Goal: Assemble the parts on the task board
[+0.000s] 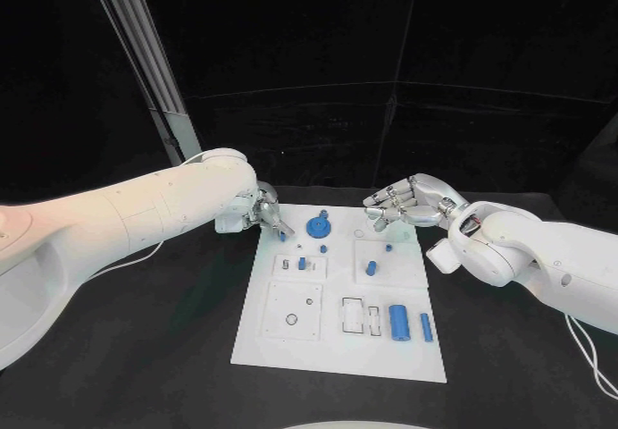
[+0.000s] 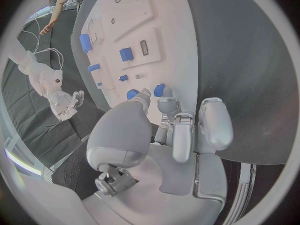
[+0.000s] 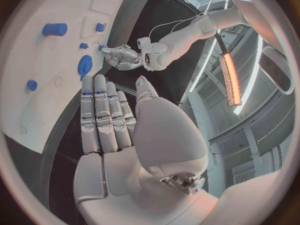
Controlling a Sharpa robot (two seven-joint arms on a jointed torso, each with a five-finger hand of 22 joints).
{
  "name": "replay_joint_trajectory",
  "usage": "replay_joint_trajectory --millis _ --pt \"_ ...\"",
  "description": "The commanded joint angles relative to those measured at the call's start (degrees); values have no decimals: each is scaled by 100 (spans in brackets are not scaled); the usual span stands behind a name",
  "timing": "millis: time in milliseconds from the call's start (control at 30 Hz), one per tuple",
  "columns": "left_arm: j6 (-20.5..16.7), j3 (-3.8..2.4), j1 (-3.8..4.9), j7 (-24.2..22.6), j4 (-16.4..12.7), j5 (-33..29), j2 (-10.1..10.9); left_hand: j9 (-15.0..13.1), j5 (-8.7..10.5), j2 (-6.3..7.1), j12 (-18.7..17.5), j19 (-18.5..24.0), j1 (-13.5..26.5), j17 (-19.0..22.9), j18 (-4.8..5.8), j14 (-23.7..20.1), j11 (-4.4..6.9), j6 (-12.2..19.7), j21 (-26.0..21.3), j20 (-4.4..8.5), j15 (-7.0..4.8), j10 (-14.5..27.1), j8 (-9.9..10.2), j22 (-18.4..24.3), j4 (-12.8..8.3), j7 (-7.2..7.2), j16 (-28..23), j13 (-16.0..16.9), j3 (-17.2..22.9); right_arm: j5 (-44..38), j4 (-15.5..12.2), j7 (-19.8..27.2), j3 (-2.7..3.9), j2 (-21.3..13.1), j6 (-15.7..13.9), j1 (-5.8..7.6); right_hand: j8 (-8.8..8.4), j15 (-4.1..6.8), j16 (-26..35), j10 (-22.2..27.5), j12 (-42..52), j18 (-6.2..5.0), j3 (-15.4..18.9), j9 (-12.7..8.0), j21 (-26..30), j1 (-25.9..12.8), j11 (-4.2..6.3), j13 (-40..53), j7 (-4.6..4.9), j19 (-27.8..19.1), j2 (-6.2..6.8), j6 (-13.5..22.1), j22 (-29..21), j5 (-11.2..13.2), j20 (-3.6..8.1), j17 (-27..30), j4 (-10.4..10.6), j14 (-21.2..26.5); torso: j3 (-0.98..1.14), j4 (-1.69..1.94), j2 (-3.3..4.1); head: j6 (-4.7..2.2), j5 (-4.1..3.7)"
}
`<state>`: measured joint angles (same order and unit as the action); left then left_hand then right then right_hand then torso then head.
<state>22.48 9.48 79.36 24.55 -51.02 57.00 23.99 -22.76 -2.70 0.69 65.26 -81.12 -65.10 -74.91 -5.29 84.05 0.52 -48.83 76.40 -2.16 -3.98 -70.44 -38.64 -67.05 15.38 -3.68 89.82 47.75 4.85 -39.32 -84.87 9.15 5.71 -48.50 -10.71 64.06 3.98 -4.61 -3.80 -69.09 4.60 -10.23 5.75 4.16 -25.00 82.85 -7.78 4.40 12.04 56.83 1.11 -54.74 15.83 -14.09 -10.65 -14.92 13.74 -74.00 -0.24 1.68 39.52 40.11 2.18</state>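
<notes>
- The left hand (image 1: 264,217) sits at the far left corner of the task board (image 1: 338,353). Its fingertips (image 2: 160,91) are beside a small blue part (image 1: 281,237) on the white plate, not yet gripping it.
- That part looks light, rigid and smooth, probably moulded plastic. A grip across its sides should hold it, and a firm pinch is unlikely to hurt it. Its exact shape is too hidden to tell.
- The right hand (image 1: 410,205) hovers past the board's far right corner, released and grasping nothing, its fingers (image 3: 106,116) partly curled and side by side.
- The blue gear (image 1: 321,221) lies between the two hands, near the left fingertips.
- Further parts lie nearer the robot than either hand, among them a blue cylinder (image 1: 399,322) and a slim blue pin (image 1: 426,327), both well apart from the hands.
- The board rests flat on the black bench (image 1: 154,357).
</notes>
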Motion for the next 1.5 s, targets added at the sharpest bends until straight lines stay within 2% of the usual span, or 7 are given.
replay_joint_trajectory --millis 33,567,933,1100,1233,1333,1500 --pt "42 -1 7 -54 14 36 -17 11 -25 -44 41 -31 -94 -1509 54 595 -10 -40 9 -4 -7 -51 -15 -1 -64 -16 18 10 21 -1 -7 57 3 6 26 10 -3 -11 11 42 29 -21 8 8 26 -8 -14 9 -2 23 -55 39 -9 -28 -27 8 -22 48 0 -1 1 6 -3" --pt "-4 -2 -1 -154 78 35 -52 51 -28 -285 43 -22 -404 -1509 50 595 4 -47 -8 6 -19 -63 1 11 -250 -2 18 8 182 -1 -6 57 4 25 41 10 -3 -11 11 45 30 -21 8 8 31 -8 -15 10 -2 25 -62 39 -12 -31 -27 9 -24 49 0 1 -1 22 4" --pt "114 -2 -5 -225 110 -25 -48 119 -36 -493 -24 -22 -1001 -1509 50 595 49 12 -15 44 -61 -27 66 1 -775 41 18 -41 863 -1 -8 45 4 19 71 10 -3 -11 10 48 32 -21 6 8 37 -2 -15 10 -2 28 -73 39 -16 -41 -27 12 -30 51 1 3 0 35 2" --pt "109 -2 -5 -231 91 -89 -8 152 -127 -345 -102 -24 -1046 -1509 52 595 24 49 -19 39 -38 -20 85 -14 -1141 -10 18 -95 1800 -1 -10 43 4 14 75 10 -2 -11 9 51 35 -22 5 9 46 8 -13 11 -2 32 -81 39 -22 -65 -27 14 -40 52 0 5 -5 42 9" --pt "-9 -1 -4 -199 46 -320 56 135 -318 -72 -109 -30 -605 -1509 52 595 7 -8 -16 9 -4 -87 23 -38 -1345 -47 18 -102 2761 -1 -13 42 4 11 70 11 -2 -10 7 53 39 -22 6 9 56 14 -13 12 -3 39 -88 39 -28 -96 -27 17 -49 53 3 4 -5 27 -30" --pt "-209 0 -3 -176 -62 -481 147 109 -475 35 -79 -36 -420 -1509 54 595 7 -28 -8 10 -11 -131 -22 -56 -1460 -24 18 -63 3072 -1 -17 44 4 4 65 11 -2 -10 5 55 43 -22 9 9 65 16 -13 12 -3 45 -95 39 -34 -131 -27 20 -55 52 6 8 -7 28 -11" --pt "-750 3 0 -107 -437 -611 406 42 -1243 232 -27 -63 -123 -1509 66 595 42 -153 25 30 -44 -244 -101 -115 -1631 16 18 15 3412 -1 -17 67 4 -11 45 11 0 -7 3 56 52 -23 14 11 81 23 -9 14 -5 59 -103 36 -45 -200 -25 25 -68 49 2 20 -13 36 -6"
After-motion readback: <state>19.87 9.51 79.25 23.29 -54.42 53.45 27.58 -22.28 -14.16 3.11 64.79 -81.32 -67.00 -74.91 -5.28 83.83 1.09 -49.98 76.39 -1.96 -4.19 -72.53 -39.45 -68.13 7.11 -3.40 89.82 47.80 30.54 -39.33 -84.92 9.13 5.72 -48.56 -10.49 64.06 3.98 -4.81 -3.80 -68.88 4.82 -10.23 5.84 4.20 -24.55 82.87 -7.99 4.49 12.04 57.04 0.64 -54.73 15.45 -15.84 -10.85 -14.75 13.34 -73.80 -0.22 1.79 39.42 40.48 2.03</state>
